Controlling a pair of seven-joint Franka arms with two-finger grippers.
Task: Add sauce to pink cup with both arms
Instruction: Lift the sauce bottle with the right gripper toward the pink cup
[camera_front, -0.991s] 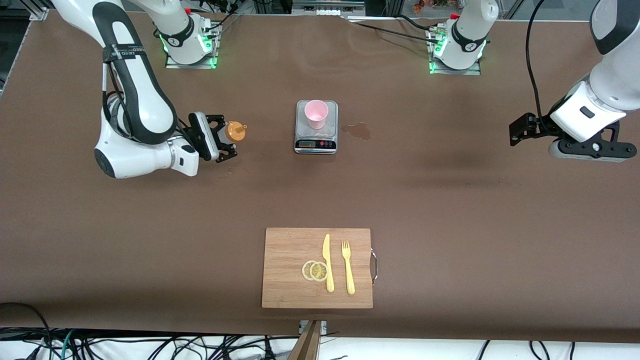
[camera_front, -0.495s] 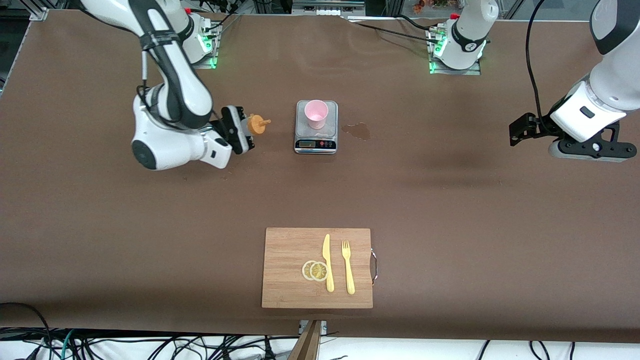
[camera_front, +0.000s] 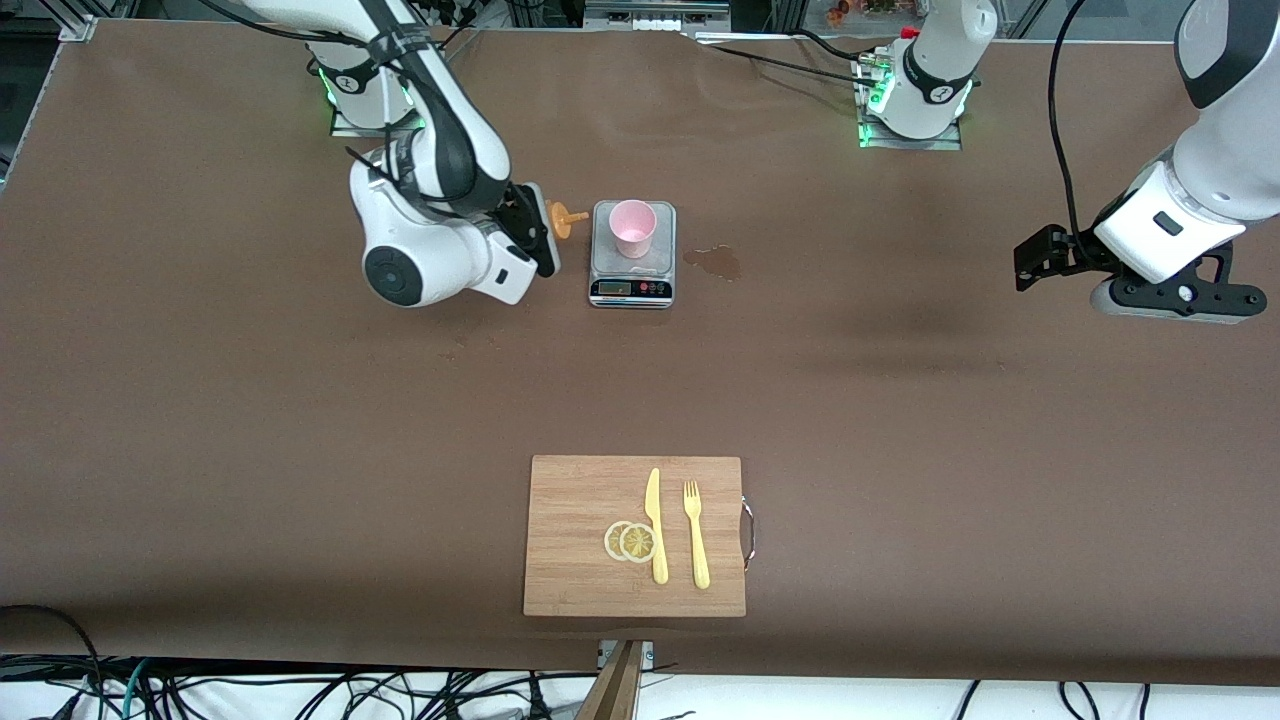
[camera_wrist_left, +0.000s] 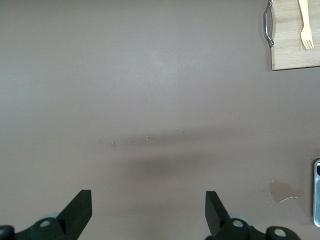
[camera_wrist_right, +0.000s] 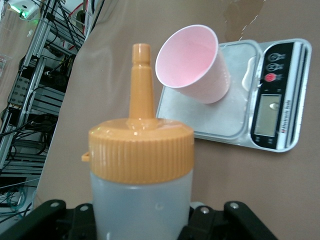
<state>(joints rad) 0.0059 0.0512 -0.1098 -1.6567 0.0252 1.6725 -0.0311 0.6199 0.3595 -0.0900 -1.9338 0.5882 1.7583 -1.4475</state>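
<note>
Sauce (camera_wrist_right: 141, 165) clamped tilted in right tool (camera_front: 535, 236), nozzle short of pink cup (camera_front: 632, 227), could dribble onto scale (camera_front: 632, 270); left tool (camera_wrist_left: 148, 212) wide open, empty, waiting.

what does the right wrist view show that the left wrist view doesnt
Only the right wrist view shows the sauce bottle, held in the shut right end effector with its orange nozzle aimed toward the pink cup, which stands on the scale's platform; the scale's display and buttons also show here.

Only the left wrist view shows the open left end effector over bare table, plus a corner of the cutting board with the yellow fork.

Both show the brown table, the grey scale (just its edge in the left wrist view) and the wet stain beside it.
</note>
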